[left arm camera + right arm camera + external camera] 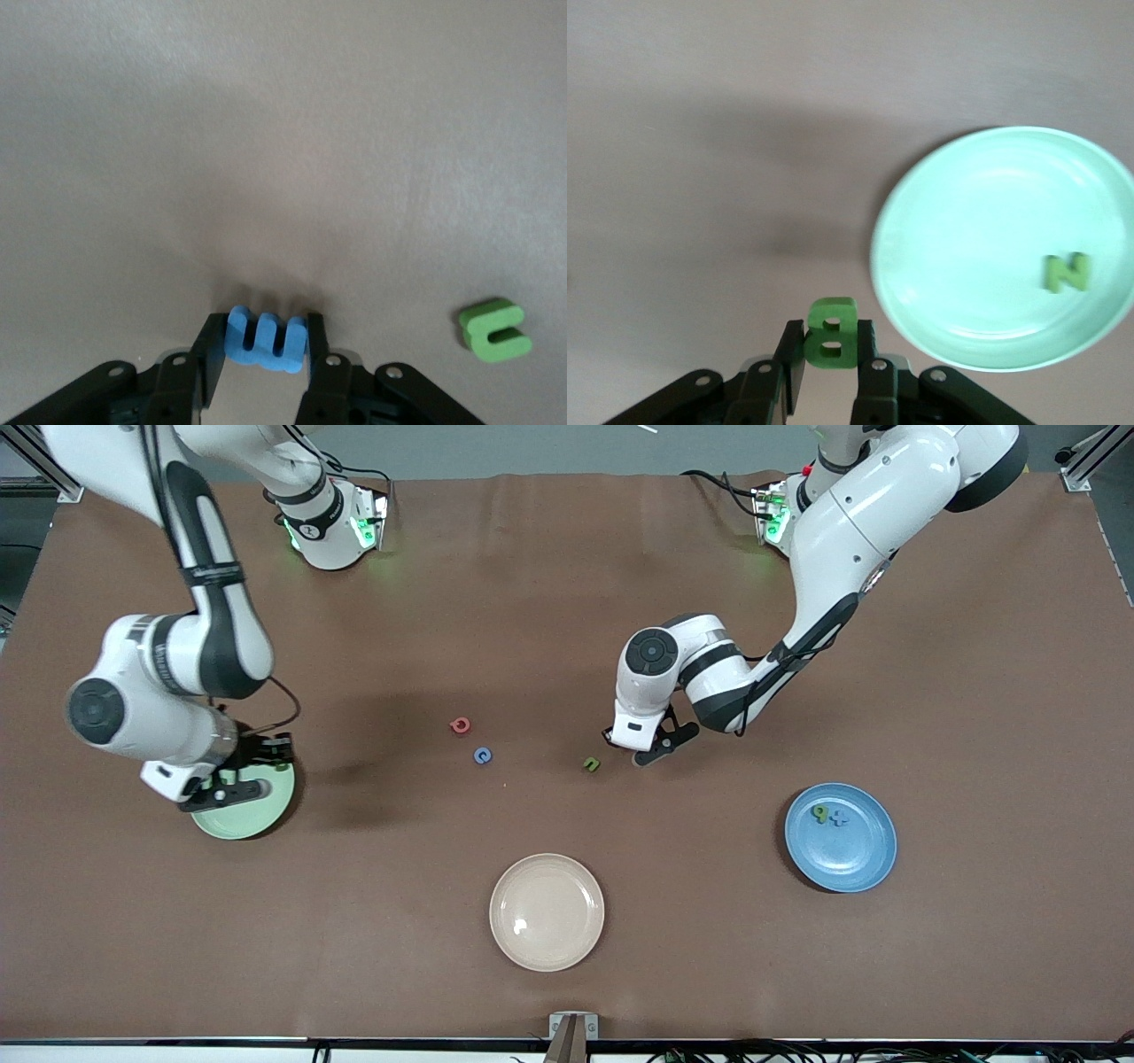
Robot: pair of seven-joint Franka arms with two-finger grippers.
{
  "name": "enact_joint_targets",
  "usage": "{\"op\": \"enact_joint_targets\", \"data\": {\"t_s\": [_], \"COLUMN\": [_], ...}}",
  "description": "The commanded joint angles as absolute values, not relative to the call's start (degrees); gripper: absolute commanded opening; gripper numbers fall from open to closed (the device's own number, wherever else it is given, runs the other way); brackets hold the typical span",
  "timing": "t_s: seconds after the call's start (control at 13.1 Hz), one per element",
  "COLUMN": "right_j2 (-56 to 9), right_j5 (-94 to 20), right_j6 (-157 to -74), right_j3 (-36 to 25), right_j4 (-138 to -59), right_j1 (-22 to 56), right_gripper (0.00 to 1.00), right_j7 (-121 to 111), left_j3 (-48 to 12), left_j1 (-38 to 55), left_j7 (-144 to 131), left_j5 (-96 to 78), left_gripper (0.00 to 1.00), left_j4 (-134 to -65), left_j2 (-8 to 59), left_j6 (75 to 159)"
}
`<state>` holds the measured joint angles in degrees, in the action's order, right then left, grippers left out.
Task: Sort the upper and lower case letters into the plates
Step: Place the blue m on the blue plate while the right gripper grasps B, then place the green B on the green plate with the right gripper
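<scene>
Carrying a green B (pixel 831 331) pinched in its fingers, the right claw (pixel 232 775) hangs at the mint plate (pixel 257 815), where a green N (pixel 1066 272) lies; release over the dish is next. Mid-counter (pixel 567 602), the left claw (pixel 640 746) grips a blue letter (pixel 266 338) beside a green one (pixel 591 763), bound, I judge, for the blue plate (pixel 855 850) holding 2 letters.
</scene>
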<state>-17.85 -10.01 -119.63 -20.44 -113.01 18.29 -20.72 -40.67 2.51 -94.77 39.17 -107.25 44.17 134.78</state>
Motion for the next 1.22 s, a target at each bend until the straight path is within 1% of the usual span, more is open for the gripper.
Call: {"op": "enact_joint_targets", "data": {"t_s": [0.0, 0.15, 0.38, 0.53, 0.61, 0.99, 1.15], "right_j2": [-19.8, -22.2, -26.5, -28.6, -29.3, -30.9, -31.3], "right_j5": [-10.2, -10.3, -10.5, -10.8, -10.8, -11.0, -11.0], "right_j6": [-122.7, -126.1, -130.5, -132.7, -132.9, -133.0, -133.0], "right_j3": [-19.6, -19.6, -19.4, -19.4, -19.3, -19.2, -19.2], "right_j4": [-113.6, -113.5, -113.5, -113.5, -113.5, -113.7, -113.6], "right_j1": [13.5, 10.6, 8.5, 7.8, 7.6, 7.6, 7.6], "right_gripper": [0.14, 0.14, 0.14, 0.14, 0.14, 0.14, 0.15], "right_j7": [-29.3, -33.8, -37.5, -39.5, -39.5, -39.6, -39.5], "left_j3": [-40.8, -40.8, -40.6, -40.6, -40.7, -40.6, -40.6], "left_j1": [-1.1, -2.9, -5.2, -9.7, -12.4, -18.5, -22.0], "left_j7": [-94.6, -94.2, -89.2, -81.5, -76.7, -64.5, -57.5], "left_j5": [40.4, 40.4, 40.5, 40.5, 40.5, 40.5, 40.6], "left_gripper": [0.05, 0.05, 0.05, 0.05, 0.05, 0.05, 0.04], "left_j4": [-107.0, -105.5, -102.0, -101.7, -101.7, -101.9, -102.0], "left_j2": [43.2, 41.9, 41.5, 40.3, 39.6, 38.8, 38.6], "left_j6": [134.5, 134.3, 134.2, 134.2, 134.2, 134.0, 131.9]}}
